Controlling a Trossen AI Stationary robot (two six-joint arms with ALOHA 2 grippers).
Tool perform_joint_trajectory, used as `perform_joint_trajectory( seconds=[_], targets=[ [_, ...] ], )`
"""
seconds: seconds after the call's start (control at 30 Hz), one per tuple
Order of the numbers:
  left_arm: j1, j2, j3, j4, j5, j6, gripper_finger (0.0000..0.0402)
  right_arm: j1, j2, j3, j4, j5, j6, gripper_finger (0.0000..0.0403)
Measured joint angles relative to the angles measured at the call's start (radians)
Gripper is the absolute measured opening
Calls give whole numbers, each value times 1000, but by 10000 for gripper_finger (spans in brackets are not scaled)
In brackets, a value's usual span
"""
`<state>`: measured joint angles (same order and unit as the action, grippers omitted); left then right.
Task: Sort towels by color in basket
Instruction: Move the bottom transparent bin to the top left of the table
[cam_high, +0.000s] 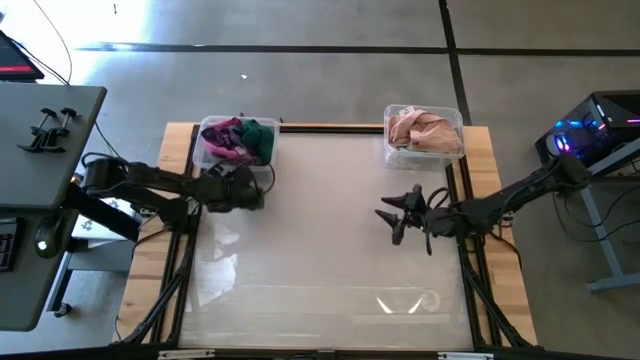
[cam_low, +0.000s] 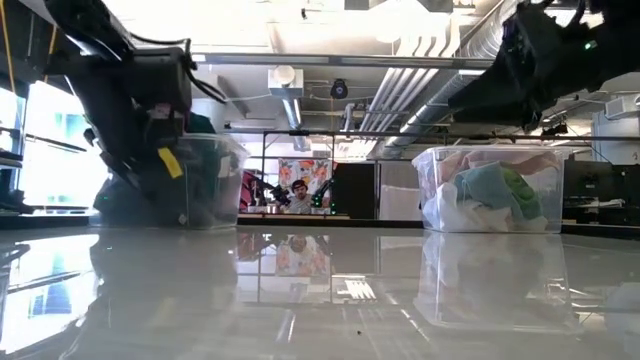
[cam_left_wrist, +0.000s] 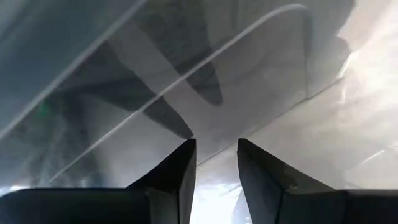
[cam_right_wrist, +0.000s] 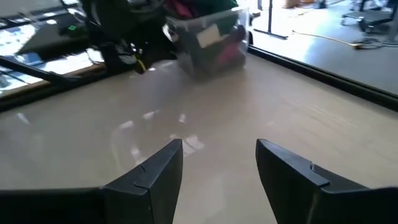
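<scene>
Two clear plastic baskets stand at the table's far edge. The left basket (cam_high: 235, 140) (cam_low: 205, 180) holds magenta, purple and dark green towels (cam_high: 240, 138). The right basket (cam_high: 425, 132) (cam_low: 490, 190) holds peach-pink towels (cam_high: 428, 130); the low view also shows pale teal, green and white cloth (cam_low: 495, 190) in it. My left gripper (cam_high: 258, 188) (cam_left_wrist: 216, 155) hovers close to the left basket's near wall, its fingers a narrow gap apart and holding nothing. My right gripper (cam_high: 386, 214) (cam_right_wrist: 219, 155) hangs open and unladen above the table's middle right, pointing toward the left basket (cam_right_wrist: 208, 37).
The glossy tabletop (cam_high: 320, 260) lies bare between and in front of the baskets. A grey side table with clamps (cam_high: 45, 130) stands left of the table, and equipment with lights (cam_high: 590, 130) stands right of it. In the room beyond the table, a person (cam_low: 295, 190) shows.
</scene>
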<state>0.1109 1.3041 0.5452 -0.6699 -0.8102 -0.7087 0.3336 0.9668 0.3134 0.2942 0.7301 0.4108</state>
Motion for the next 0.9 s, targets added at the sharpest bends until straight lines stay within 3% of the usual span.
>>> perform_joint_trajectory(
  seconds=[0.3, 0.53, 0.7, 0.9],
  targets=[
    [118, 0, -7, 61, -9, 190, 90, -247, -15, 0, -269, -104, 71, 199],
    [155, 0, -8, 283, -8, 353, 90, -502, -14, 0, -503, -109, 130, 199],
    [208, 0, -8, 363, 9, 452, 90, -675, -11, 0, -554, -100, 83, 199],
    [194, -3, -8, 332, 70, 419, 90, -746, -12, 0, -559, -129, -20, 199]
  ],
)
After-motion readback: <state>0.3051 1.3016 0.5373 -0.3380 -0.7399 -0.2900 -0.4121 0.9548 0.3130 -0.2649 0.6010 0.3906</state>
